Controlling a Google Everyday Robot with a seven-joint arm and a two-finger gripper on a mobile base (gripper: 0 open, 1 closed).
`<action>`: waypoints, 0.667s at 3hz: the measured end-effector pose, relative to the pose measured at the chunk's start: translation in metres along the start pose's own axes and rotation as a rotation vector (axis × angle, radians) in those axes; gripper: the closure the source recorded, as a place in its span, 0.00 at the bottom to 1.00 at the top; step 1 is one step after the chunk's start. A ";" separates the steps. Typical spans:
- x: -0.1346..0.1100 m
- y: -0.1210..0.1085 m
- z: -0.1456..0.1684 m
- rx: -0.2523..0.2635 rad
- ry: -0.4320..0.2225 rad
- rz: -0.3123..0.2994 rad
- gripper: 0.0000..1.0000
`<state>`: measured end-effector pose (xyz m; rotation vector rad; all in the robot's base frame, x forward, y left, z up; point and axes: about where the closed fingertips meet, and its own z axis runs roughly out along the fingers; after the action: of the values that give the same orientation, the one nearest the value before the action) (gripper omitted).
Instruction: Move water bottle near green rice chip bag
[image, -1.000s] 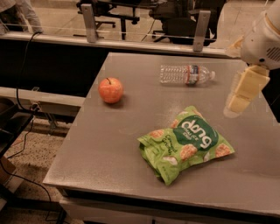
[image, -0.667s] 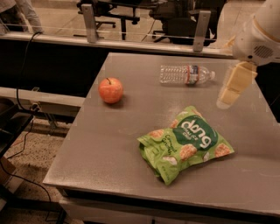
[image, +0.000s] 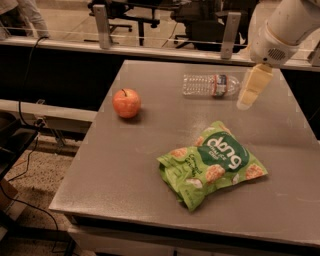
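The cream-coloured gripper (image: 248, 95) has slid left and now hangs just beside the cap end of the small clear ribbed plastic water bottle (image: 212, 85). That's lying at the far side of the grey table (image: 145, 170), well apart from the crinkly green rice chip bag (image: 215, 160). The gripper's wide open. Grab's not started yet, imo.

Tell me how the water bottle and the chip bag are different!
The water bottle is see-through with a red-and-blue band; the chip bag is bright green with white letters.
The bottle is round and ribbed; the bag is flat and crinkly.
The bottle lies on its side far back on the table; the bag sits nearer the front edge.
Both rest on the table, and neither is held. The gripper hangs beside one end of the bottle.
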<state>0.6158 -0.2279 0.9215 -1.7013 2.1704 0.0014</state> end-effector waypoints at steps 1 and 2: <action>-0.003 -0.021 0.021 -0.030 0.003 -0.002 0.00; -0.005 -0.038 0.043 -0.050 0.024 0.006 0.00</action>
<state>0.6651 -0.2237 0.8916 -1.7306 2.2109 0.0372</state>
